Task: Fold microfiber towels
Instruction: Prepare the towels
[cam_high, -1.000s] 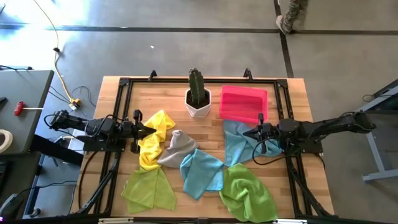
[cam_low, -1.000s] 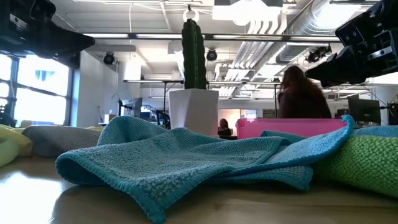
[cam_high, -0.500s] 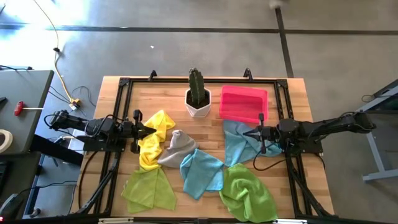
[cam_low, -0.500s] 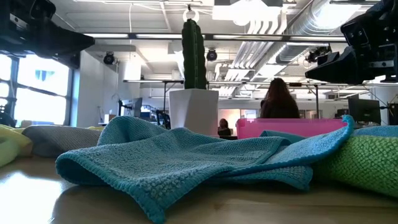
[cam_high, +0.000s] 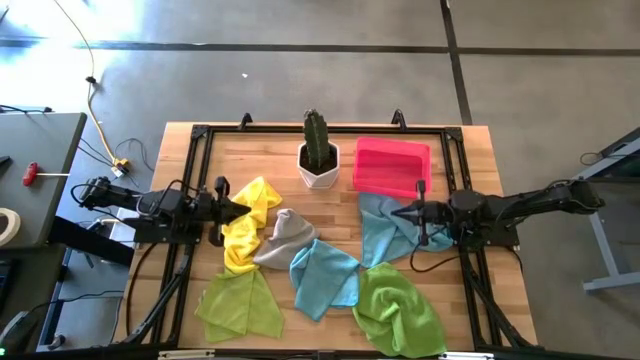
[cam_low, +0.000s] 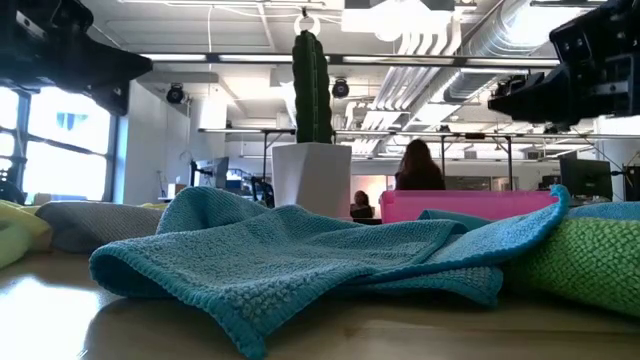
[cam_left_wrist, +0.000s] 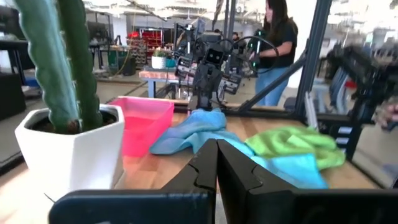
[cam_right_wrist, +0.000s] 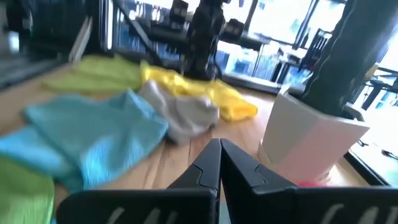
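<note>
- Microfiber, soft and crumpled: six towels lie unfolded on the wooden table (cam_high: 480, 140), none carrying a readable label or writing.
- Yellow towel (cam_high: 247, 222) at left centre, under the left gripper (cam_high: 243, 208), jaws clenched, nothing held.
- Grey towel (cam_high: 285, 238) touching the yellow one.
- Light blue towel (cam_high: 325, 277) at centre, overlapping the grey.
- Second light blue towel (cam_high: 385, 235) just in front of the pink tray (cam_high: 390, 166), beneath the right gripper (cam_high: 396, 212), jaws clenched, empty.
- Lime green towel (cam_high: 240, 304) near the front left edge; a larger lime green towel (cam_high: 398, 310) reaches the front right edge.
- Potted cactus (cam_high: 318, 152) beside the tray; bare wood lies along the back and sides.
</note>
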